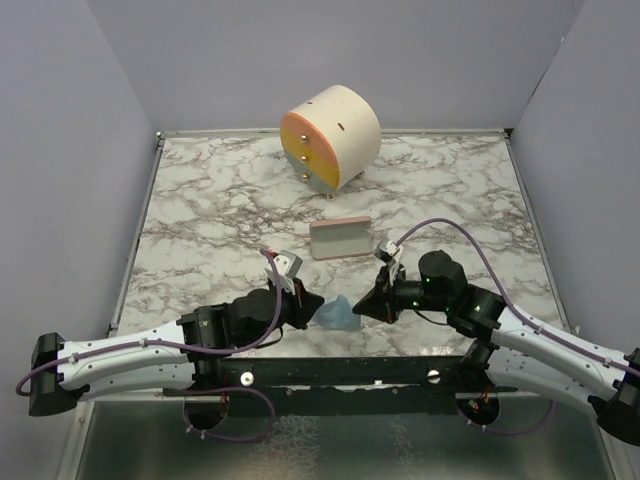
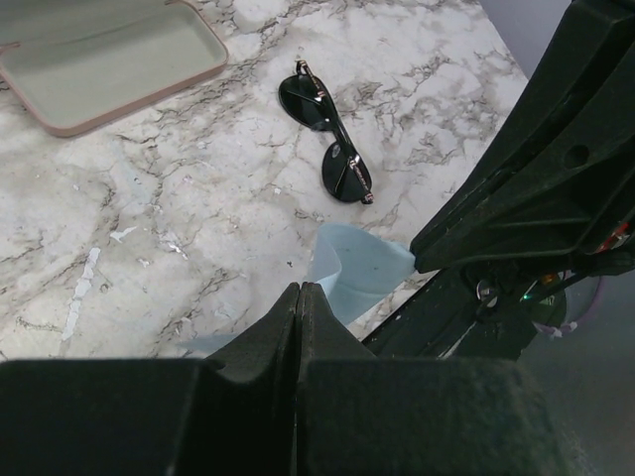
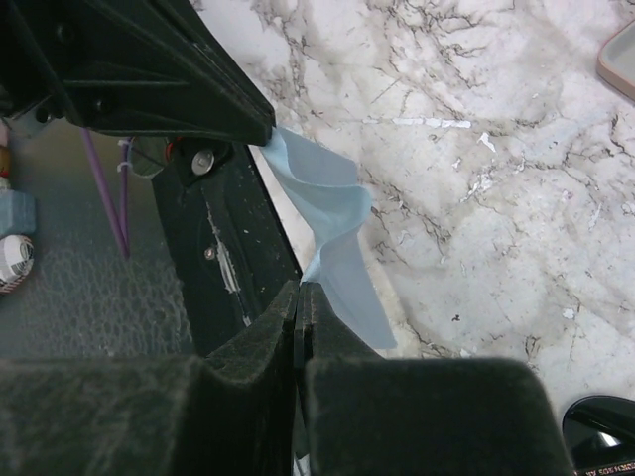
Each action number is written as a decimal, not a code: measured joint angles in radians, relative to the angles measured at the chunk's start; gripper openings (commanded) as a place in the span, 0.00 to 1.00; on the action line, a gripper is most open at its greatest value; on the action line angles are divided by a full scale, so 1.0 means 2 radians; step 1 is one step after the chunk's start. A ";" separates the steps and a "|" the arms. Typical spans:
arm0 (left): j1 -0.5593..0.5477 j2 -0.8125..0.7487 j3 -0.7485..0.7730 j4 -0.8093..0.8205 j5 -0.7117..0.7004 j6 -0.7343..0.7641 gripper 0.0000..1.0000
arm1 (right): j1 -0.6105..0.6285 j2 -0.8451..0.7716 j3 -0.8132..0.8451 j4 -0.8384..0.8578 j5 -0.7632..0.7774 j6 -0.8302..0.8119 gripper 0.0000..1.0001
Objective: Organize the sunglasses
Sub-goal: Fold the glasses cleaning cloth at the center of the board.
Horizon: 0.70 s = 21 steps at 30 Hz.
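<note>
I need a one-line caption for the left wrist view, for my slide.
Left gripper and right gripper hold the blue cloth; sunglasses lie beyond, near open pink case.

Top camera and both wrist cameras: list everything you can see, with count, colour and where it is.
sunglasses: one, black, flat on the table, apart from the case
case: one, pink, open, mid-table
cloth: one, light blue, near edge, pinched at both ends
drawer chest: one, cream with orange and yellow front, far centre
table: one, white and grey marble
left hand: one, black, shut on the cloth
right hand: one, black, shut on the cloth
</note>
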<state>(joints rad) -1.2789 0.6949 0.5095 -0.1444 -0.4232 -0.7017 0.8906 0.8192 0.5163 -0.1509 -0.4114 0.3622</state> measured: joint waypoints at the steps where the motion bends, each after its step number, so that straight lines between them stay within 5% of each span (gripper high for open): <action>1: -0.001 0.000 0.000 -0.003 0.000 -0.001 0.00 | 0.000 -0.002 0.002 -0.003 -0.002 0.000 0.01; 21: -0.048 -0.019 -0.048 -0.020 -0.006 -0.074 0.00 | 0.000 -0.011 -0.010 -0.021 -0.016 0.008 0.01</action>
<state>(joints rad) -1.3758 0.6579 0.4126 -0.1837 -0.4343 -0.8494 0.8909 0.7971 0.4961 -0.1921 -0.4427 0.3779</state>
